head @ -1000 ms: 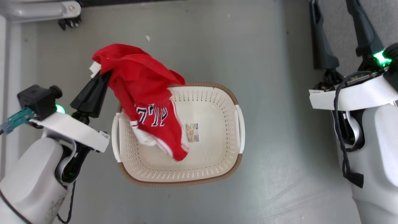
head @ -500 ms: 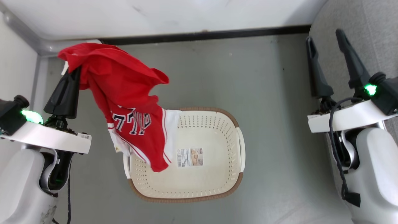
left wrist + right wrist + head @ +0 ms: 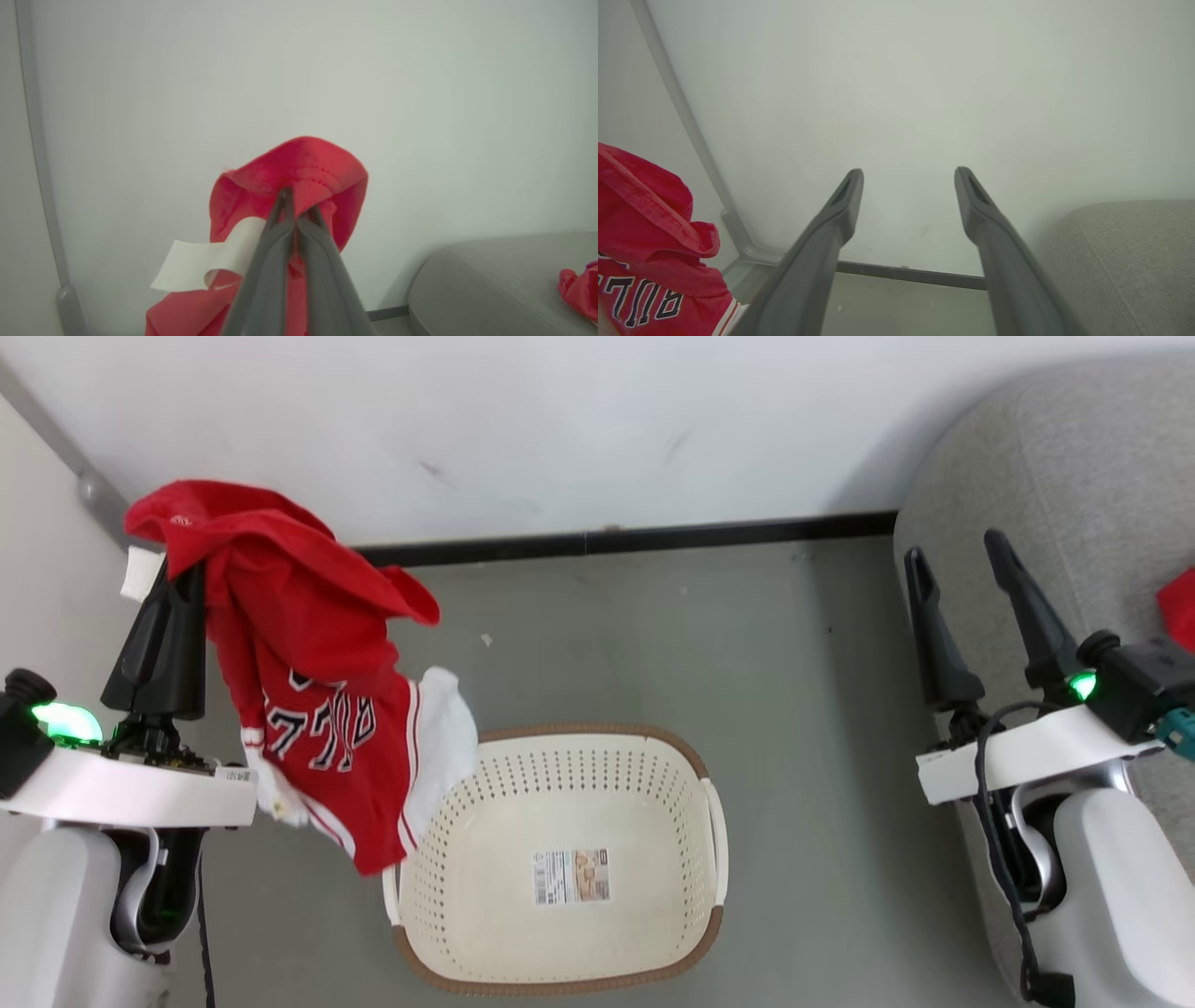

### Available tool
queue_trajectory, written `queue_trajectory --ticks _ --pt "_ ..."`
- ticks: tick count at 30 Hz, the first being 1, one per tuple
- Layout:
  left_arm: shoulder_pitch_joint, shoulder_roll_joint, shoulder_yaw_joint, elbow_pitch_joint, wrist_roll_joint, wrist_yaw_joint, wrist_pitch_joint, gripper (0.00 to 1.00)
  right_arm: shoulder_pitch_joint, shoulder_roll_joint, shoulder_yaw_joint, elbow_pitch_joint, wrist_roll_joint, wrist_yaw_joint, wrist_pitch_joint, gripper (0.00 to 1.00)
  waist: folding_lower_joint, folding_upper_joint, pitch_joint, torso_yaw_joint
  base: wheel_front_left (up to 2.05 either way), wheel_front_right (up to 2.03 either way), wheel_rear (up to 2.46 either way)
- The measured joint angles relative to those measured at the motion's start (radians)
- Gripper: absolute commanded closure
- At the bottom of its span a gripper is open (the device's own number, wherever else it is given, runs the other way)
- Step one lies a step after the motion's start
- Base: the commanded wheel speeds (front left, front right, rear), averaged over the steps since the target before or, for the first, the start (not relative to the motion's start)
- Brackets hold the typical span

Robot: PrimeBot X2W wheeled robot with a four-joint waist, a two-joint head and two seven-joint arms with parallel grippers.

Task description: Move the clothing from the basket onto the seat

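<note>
Left gripper point(image 3: 175, 581) was clenched on the top fold of a red garment point(image 3: 299, 644). In the left wrist view both fingers met with red fabric pinched at the tips. The garment hung free of the grey floor point(image 3: 822, 709), up by the white wall point(image 3: 560, 420) at the floor's far left corner. Dark letters outlined in white and a white panel faced the head camera. Its lower hem overlapped the basket point(image 3: 579, 734) at the left rim in the head view; touching or not, couldn't tell. The basket stood on the floor between both arms, with a label point(image 3: 571, 876) on its bottom. Right gripper point(image 3: 954, 549) was released, fingers spread wide with nothing between them, at the left edge of the seat point(image 3: 1074, 457). A second red piece point(image 3: 1178, 607) lay on the seat, cut by the frame's right edge.
</note>
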Motion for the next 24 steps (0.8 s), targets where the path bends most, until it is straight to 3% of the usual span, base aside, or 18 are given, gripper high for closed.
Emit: queue_trajectory --ticks 24 --pt "0.171 -0.065 0.045 -0.066 0.109 -0.002 -0.002 1.0 0.131 0.005 0.068 0.045 0.026 0.0 0.0 0.0 -0.0001 0.0 -0.184 -0.022 0.0 0.0 0.0"
